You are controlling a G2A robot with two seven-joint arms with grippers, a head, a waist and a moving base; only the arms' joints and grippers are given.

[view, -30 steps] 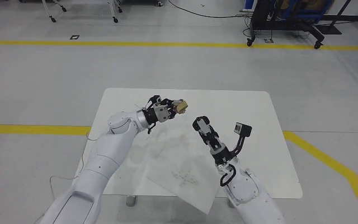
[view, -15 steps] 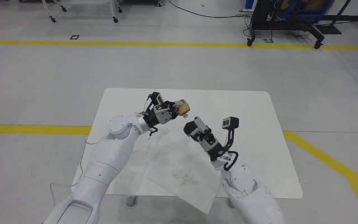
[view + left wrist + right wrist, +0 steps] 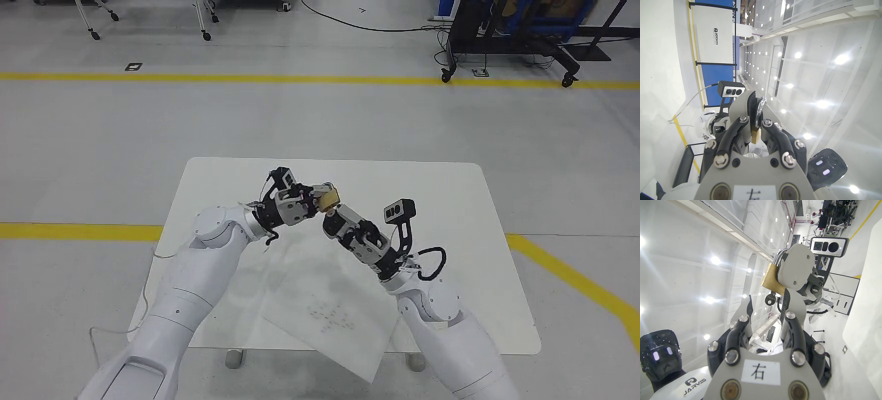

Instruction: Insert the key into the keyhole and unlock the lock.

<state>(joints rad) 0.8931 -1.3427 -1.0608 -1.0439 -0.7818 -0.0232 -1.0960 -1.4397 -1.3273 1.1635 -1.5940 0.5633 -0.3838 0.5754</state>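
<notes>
My left gripper (image 3: 316, 198) is held above the white table (image 3: 440, 190), shut on a brass padlock (image 3: 328, 195). In the right wrist view the padlock (image 3: 770, 279) hangs shackle up beside the left gripper's white finger (image 3: 797, 266). A small black-headed key (image 3: 770, 299) sticks out of the padlock's underside. My right gripper (image 3: 769, 303) is right under the lock, open, with the key head between its two fingers and no pad pressing on it. In the left wrist view the padlock (image 3: 755, 135) sits between my fingers, with the key (image 3: 761, 106) just past it.
A thin white sheet (image 3: 330, 310) lies on the table under both arms, overhanging the near edge. The right arm's wrist camera (image 3: 398, 211) juts up beside the grippers. Bare floor with yellow lines surrounds the table.
My right gripper has moved left and up across the table until it meets the padlock. The left gripper with the padlock has shifted only slightly.
</notes>
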